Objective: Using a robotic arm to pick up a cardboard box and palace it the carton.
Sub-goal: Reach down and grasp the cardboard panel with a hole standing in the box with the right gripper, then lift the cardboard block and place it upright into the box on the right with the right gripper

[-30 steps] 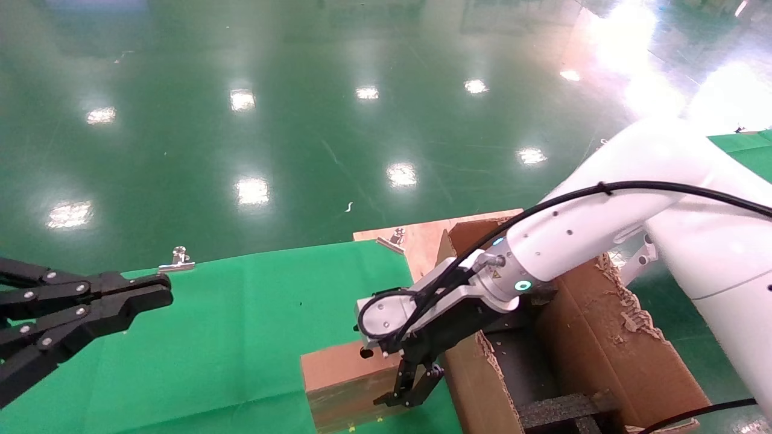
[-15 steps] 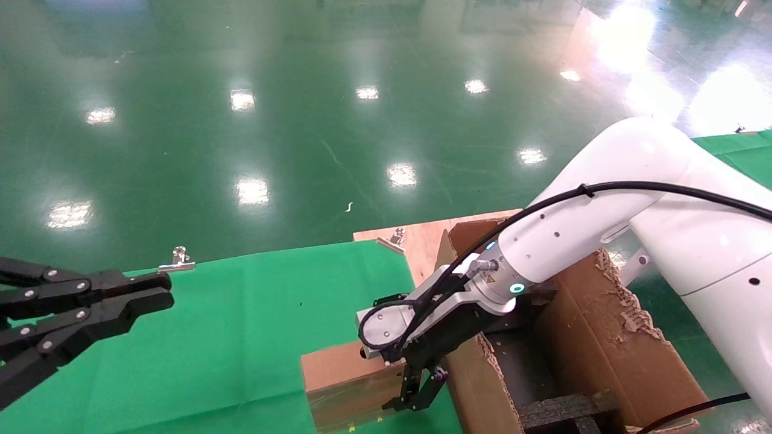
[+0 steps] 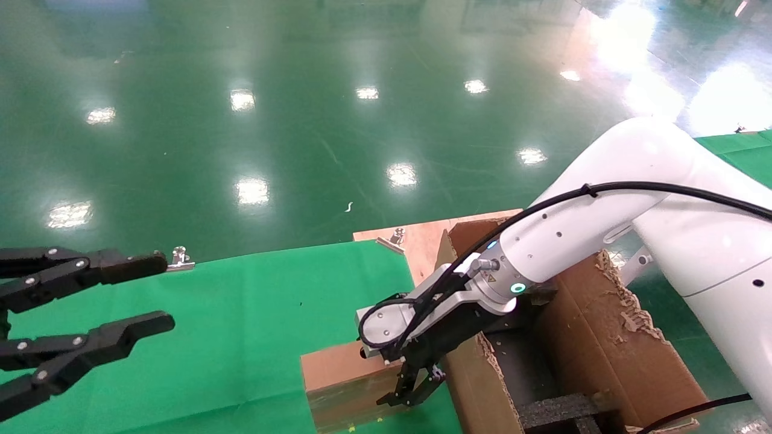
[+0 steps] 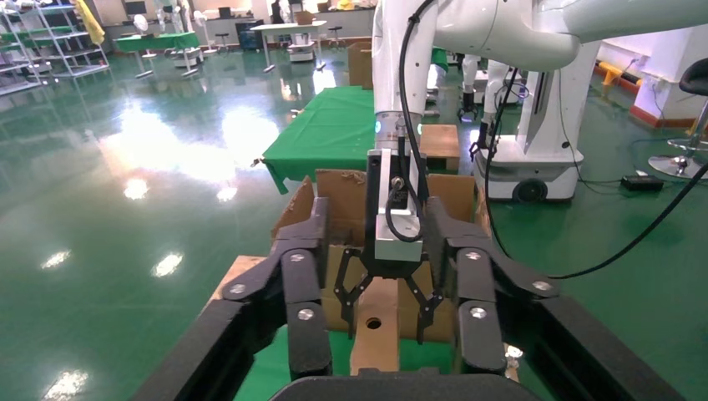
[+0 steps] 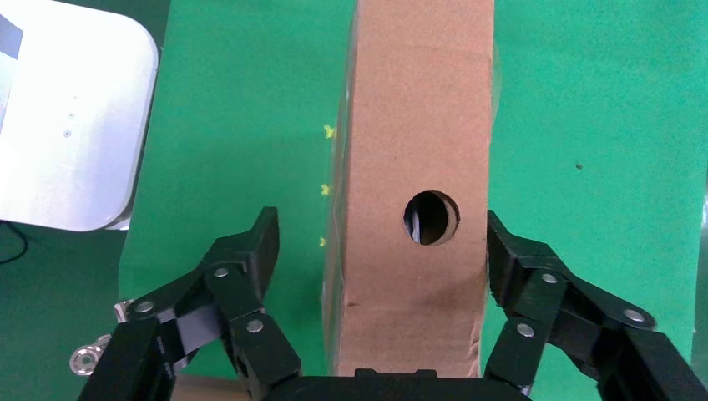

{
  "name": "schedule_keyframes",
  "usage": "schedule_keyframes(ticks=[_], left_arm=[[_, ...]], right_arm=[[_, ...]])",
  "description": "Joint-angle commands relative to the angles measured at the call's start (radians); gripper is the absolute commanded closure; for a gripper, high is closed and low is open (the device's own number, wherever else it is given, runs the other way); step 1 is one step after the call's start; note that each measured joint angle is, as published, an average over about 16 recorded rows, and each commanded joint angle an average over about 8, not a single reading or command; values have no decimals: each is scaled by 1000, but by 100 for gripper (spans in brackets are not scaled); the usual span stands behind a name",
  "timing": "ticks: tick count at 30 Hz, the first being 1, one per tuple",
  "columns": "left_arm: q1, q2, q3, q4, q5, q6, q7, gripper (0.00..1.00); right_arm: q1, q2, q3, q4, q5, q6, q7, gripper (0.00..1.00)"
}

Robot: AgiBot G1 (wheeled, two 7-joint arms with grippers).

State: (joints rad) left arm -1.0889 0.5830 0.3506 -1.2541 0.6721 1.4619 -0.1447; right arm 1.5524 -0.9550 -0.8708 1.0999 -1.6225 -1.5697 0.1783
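Cardboard box (image 5: 415, 184) stands between the wide-open fingers (image 5: 250, 251) of the right gripper (image 5: 380, 251), one finger near its side; left gripper (image 3: 114, 295) is also open.

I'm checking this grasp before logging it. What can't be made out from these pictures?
- Head view: the box's near end is cut off by the bottom edge; the right hand covers its far end.
- Head view: the carton's inside is partly hidden by the right arm.
- Right wrist view: the open fingers straddle the box; contact is not visible.
- Left wrist view: the right gripper hides part of the box.
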Motion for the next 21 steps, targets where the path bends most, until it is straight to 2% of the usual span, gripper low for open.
schedule_keyframes(ticks=[1,21], left_arm=[[0,0,0,0,0,0,0,0],[0,0,0,0,0,0,0,0]], right_arm=[[-1,0,1,1,0,0,1,100],[1,3,2,-1,5,6,4,100]])
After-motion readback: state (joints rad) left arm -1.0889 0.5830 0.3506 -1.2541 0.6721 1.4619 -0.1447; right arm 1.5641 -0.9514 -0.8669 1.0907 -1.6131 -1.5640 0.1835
